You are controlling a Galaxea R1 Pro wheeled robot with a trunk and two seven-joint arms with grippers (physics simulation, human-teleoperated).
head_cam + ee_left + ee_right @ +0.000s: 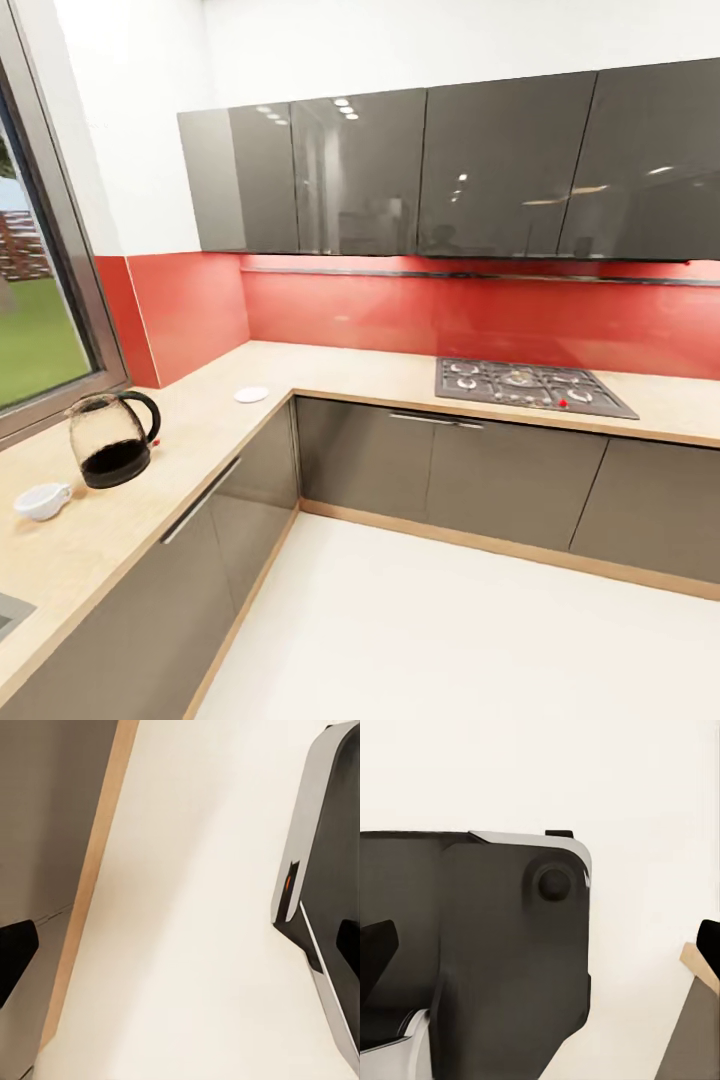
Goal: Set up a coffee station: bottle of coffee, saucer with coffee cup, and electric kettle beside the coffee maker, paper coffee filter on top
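Red backsplash and glossy grey wall cabinets (420, 175) frame the L-shaped kitchen we are facing, with the beige wooden countertop (330, 370) running along the window side and turning toward the gas hob (530, 387). On the window run stand the glass kettle (112, 438), the white cup (42, 500) just beside it, and farther along, well apart, the saucer (252, 394); we judge these are simply waiting to be gathered beside the coffee maker. Both our arms hang low over the pale floor (195, 907) next to our own base, a carrying posture while we drive. Our left gripper (180, 952) and right gripper (540, 952) show dark fingertips far apart at the picture edges, so the jaws stand wide and hold nothing.
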